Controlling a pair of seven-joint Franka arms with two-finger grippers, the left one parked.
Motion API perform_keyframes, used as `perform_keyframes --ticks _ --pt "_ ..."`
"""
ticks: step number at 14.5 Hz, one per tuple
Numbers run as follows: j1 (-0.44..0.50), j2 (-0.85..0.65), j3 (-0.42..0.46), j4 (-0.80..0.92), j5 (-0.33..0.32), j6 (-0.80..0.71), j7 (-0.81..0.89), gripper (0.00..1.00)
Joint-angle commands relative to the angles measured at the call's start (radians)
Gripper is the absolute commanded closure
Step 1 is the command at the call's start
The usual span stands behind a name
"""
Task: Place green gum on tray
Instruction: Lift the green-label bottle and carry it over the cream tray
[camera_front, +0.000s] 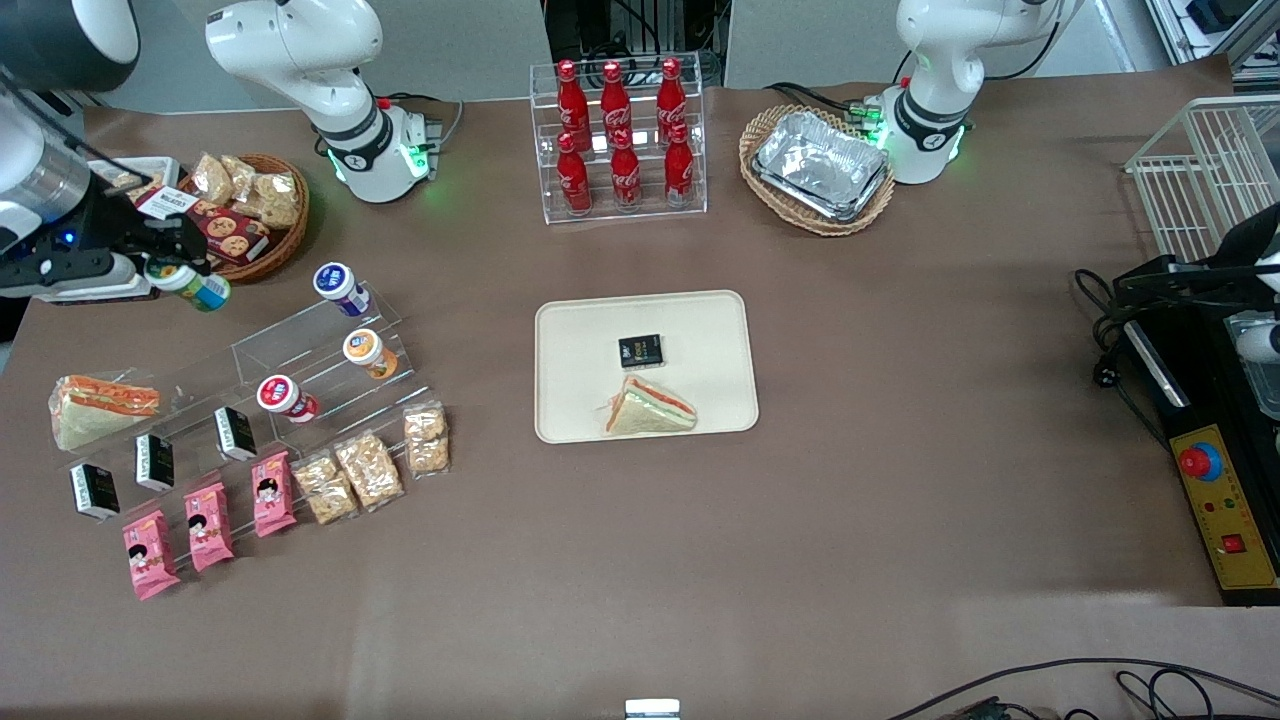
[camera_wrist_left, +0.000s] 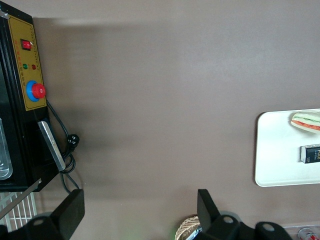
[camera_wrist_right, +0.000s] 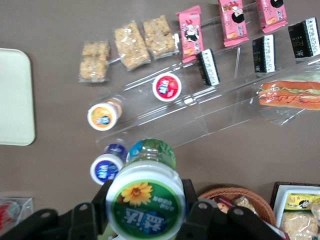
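Observation:
My right gripper is shut on the green gum, a small jar with a green-and-white lid and a teal label, and holds it in the air above the table beside the clear display rack. In the right wrist view the green gum sits between the two black fingers, lid toward the camera. The tray, cream and rectangular, lies at the table's middle with a black packet and a wrapped sandwich on it. Its edge shows in the right wrist view and in the left wrist view.
The clear rack holds a purple-lidded jar, an orange-lidded jar, a red-lidded jar, black packets, pink packets and snack bags. A wicker snack basket, a cola bottle rack and a basket of foil containers stand farther from the front camera.

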Motion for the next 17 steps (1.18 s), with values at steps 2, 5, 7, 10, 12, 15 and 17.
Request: perform_keyframes --ticks 2,5,7,10,12,15,17 --pt "0.049 0.058 0.115 0.149 0.064 -0.13 0.235 0.83" --pt "0.047 0.09 0.23 0.177 0.096 -0.134 0.428 0.83" --pt "0.047 0.107 0.298 0.175 0.114 -0.13 0.537 0.84" --pt "0.046 0.151 0.414 0.175 0.154 -0.072 0.719 0.84" --pt "0.046 0.188 0.477 0.162 0.154 -0.021 0.81 0.84" --pt "0.047 0.225 0.548 0.111 0.153 0.097 0.899 0.84" --pt "0.049 0.249 0.571 0.082 0.154 0.161 0.935 0.84"
